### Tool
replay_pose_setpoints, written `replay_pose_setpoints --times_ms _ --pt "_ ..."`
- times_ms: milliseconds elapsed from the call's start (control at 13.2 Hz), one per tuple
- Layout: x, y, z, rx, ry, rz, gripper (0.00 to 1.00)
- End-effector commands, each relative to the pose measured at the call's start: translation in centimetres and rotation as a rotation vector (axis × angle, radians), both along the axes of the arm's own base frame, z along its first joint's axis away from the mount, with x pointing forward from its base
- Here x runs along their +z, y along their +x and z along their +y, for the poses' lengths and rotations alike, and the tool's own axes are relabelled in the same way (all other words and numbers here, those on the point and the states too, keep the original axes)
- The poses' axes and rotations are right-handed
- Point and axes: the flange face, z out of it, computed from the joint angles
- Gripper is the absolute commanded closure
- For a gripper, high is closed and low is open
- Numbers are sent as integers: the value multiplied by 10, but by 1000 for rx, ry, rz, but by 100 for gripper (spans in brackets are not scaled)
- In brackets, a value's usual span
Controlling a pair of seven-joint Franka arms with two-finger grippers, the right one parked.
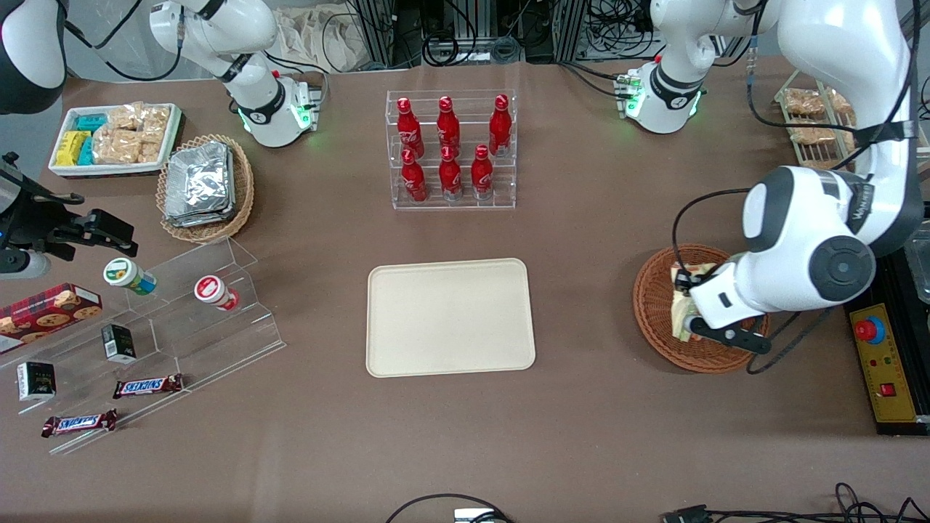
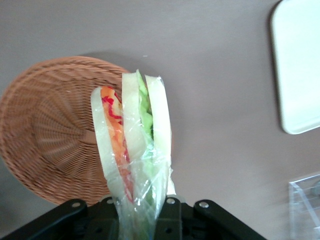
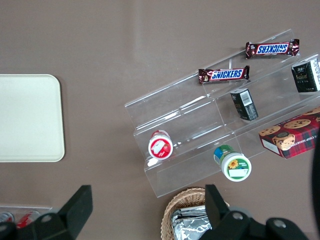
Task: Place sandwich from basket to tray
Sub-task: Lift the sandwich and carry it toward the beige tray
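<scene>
The fingers (image 2: pixel 170 212) are clamped on the wrapped end of the sandwich (image 2: pixel 132 150), so the left arm's gripper (image 2: pixel 137 220) holds it by its clear film with the bread edges and filling layers pointing away from the wrist. The orange and red layers sit on one side of the middle slice, the green on the other. In the wrist view the sandwich hangs clear above the basket (image 2: pixel 47 135), half over its woven rim and half over the brown table (image 2: pixel 210 60). In the front view the gripper (image 1: pixel 690 319) and the sandwich (image 1: pixel 683 305) are over the basket (image 1: pixel 657 319), on the part of it nearest the tray (image 1: pixel 450 317). The basket lies toward the working arm's end of the table, well apart from the tray. Farther from the front camera than the tray stands a clear rack of red bottles (image 1: pixel 450 149). Toward the parked arm's end from the tray is a clear stepped stand (image 1: pixel 182 327) with snack bars and small tubs.
</scene>
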Motion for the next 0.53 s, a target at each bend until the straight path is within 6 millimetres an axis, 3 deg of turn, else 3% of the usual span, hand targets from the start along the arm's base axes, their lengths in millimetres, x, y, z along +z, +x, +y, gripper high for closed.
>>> replay_pose_setpoints --times_ms 0,227,455 --pt "0 3 -82 64 26 36 100" --pt "-23 2 -168 140 22 40 100" --pt "-45 2 -214 137 -45 21 100"
